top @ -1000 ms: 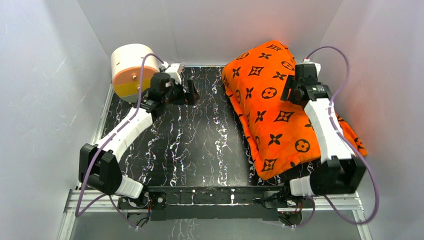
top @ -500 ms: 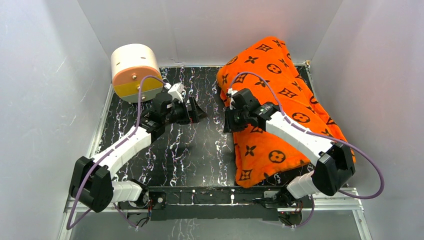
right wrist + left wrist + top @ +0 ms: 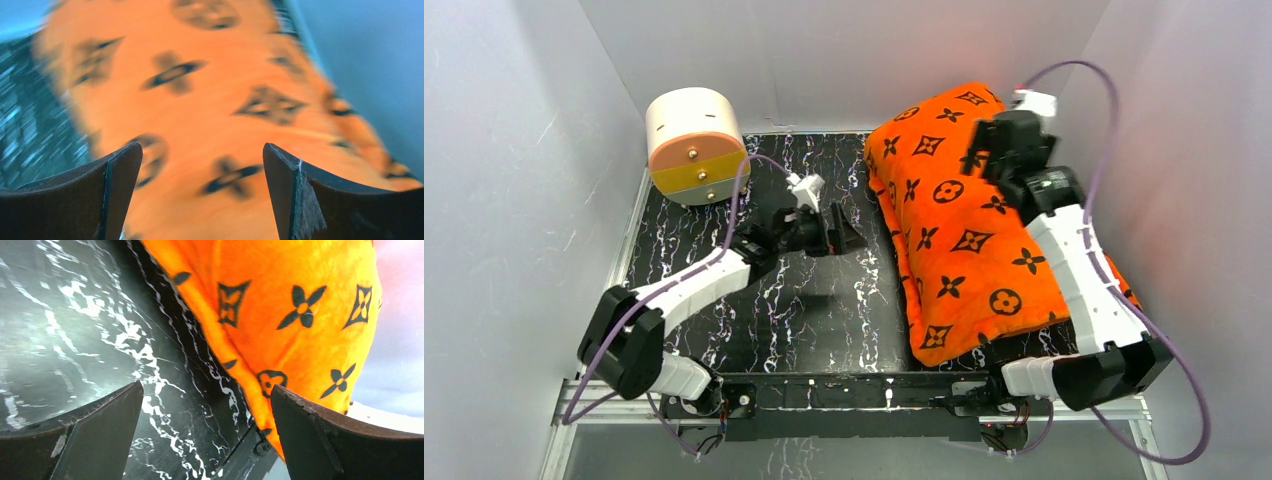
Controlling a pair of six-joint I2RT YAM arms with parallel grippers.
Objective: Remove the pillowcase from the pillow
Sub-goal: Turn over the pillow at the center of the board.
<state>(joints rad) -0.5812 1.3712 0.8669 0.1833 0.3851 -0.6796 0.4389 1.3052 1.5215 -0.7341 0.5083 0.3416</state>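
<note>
Pillowcase point(image 3: 969, 235), fully covering pillow, lies on R half of floor point(image 3: 794, 300); step 1, pre-grasp: L gripper point(image 3: 846, 233) gaping, empty, just beside its L edge, R gripper point(image 3: 987, 155) gaping, empty, over far end; next move likely needs fabric-only pinch, opening not visible.

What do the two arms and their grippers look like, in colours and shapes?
Both the left arm and right arm have white shells, black joints and a loose purple cable. The left gripper and right gripper have dark wedge-shaped fingers.
</note>
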